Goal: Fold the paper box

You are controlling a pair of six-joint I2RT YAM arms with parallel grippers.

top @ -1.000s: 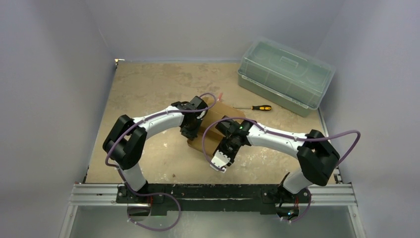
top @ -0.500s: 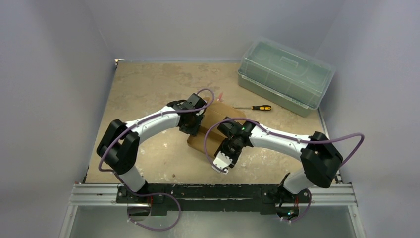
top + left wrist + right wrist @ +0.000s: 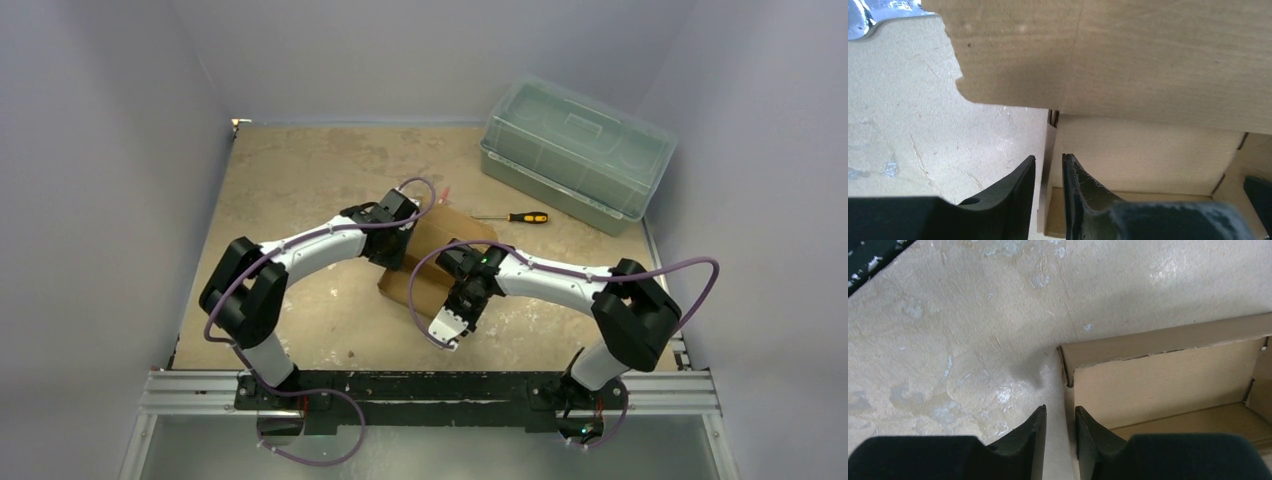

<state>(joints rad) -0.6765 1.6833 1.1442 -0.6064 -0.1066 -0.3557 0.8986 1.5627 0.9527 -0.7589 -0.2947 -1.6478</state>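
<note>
Mid-table sits the paper box [image 3: 455, 228], half-formed. The left gripper [image 3: 1049, 157] straddles its ten o'clock wall, the right gripper [image 3: 1060, 408] its five o'clock wall, fingers narrowed, bite unclear. Risk: thin cardboard could slip or buckle, letting the walls spring flat.

brown paper box [image 3: 455, 228], partly folded, walls raised

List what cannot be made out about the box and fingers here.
- Top view: the left arm and right arm cover much of the box, hiding how far it is folded.
- Left wrist view: the left fingers straddle a box wall; whether they pinch it is unclear. The frame's top edge cuts off the flap.
- Right wrist view: the right fingers straddle a wall; grip unclear. The right edge cuts off the box.
</note>
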